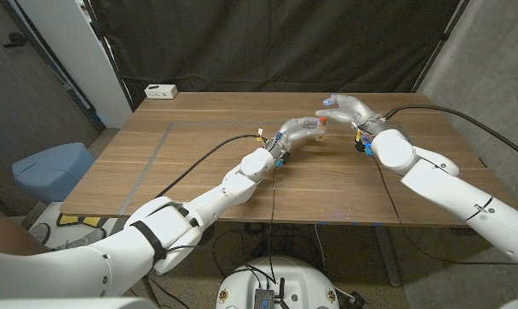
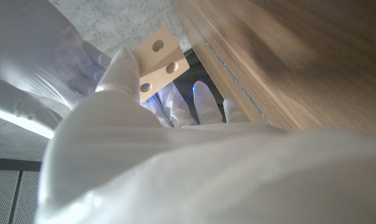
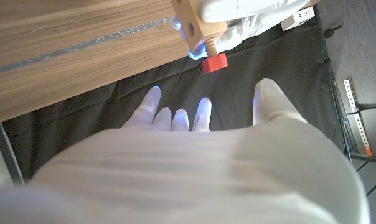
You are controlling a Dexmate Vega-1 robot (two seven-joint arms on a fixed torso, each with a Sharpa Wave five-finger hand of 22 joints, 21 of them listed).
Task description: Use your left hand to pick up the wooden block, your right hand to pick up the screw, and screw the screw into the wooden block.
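My left hand (image 1: pixel 295 135) holds the pale wooden block (image 2: pixel 158 57) above the middle of the table (image 1: pixel 199 163); several round holes show in the block's faces. In the right wrist view the screw (image 3: pixel 213 60), with its red square head, sticks out of the block (image 3: pixel 193 17), its threads partly inside a hole. The red head (image 1: pixel 323 121) shows between the two hands in the head view. My right hand (image 1: pixel 349 108) hovers just beyond the screw, fingers spread (image 3: pixel 175 118), holding nothing and not touching the head.
A white power strip (image 1: pixel 162 91) lies at the table's far left corner. A grey tape line (image 1: pixel 156 146) runs across the table's left half. A blue bin (image 1: pixel 53 167) stands on the floor to the left. A black curtain hangs behind the table.
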